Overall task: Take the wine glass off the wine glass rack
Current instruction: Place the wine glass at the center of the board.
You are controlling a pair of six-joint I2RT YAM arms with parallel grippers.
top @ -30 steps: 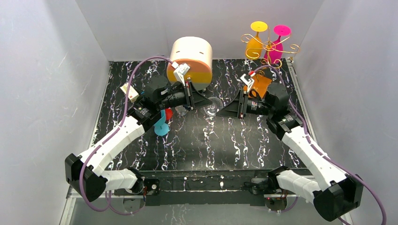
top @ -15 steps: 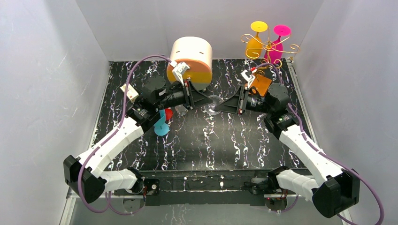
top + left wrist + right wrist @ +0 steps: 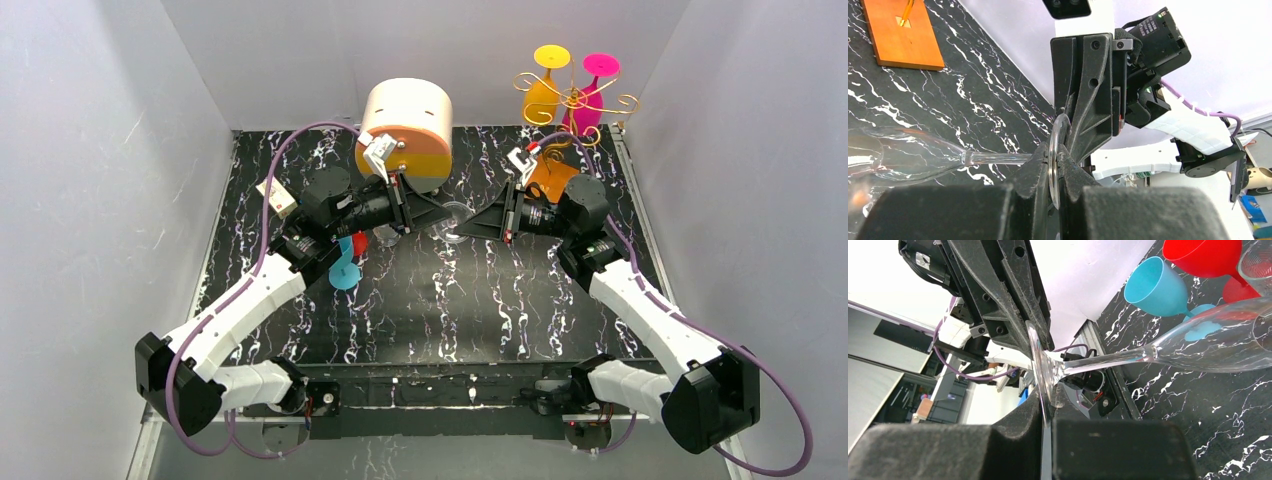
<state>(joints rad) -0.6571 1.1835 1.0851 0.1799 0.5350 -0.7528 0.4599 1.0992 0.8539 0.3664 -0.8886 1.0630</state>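
Note:
A clear wine glass (image 3: pixel 455 226) hangs over the table's middle, upside down. My left gripper (image 3: pixel 1054 167) is shut on the glass's round foot (image 3: pixel 1054 150), with the stem (image 3: pixel 998 158) running down towards the table. My right gripper (image 3: pixel 1044 405) faces it and is shut on the same foot (image 3: pixel 1040 367), with the bowl (image 3: pixel 1218 342) hanging below. The two grippers (image 3: pixel 447 221) (image 3: pixel 466 227) meet tip to tip. The wine glass rack (image 3: pixel 577 99), gold wire on an orange wooden base (image 3: pixel 553 175), stands back right. A yellow glass (image 3: pixel 544 95) and a pink glass (image 3: pixel 592 100) hang upside down on it.
A round cream-and-orange box (image 3: pixel 405 130) stands at the back centre, just behind the left gripper. A blue glass (image 3: pixel 345 270) and a red glass (image 3: pixel 357 243) sit on the marble table (image 3: pixel 470 310) under the left arm. Another clear glass (image 3: pixel 1258 260) stands near them.
My right arm has moved left to the left gripper, and its jaws have closed on the clear glass's foot. The left gripper has kept its hold and hardly moved.

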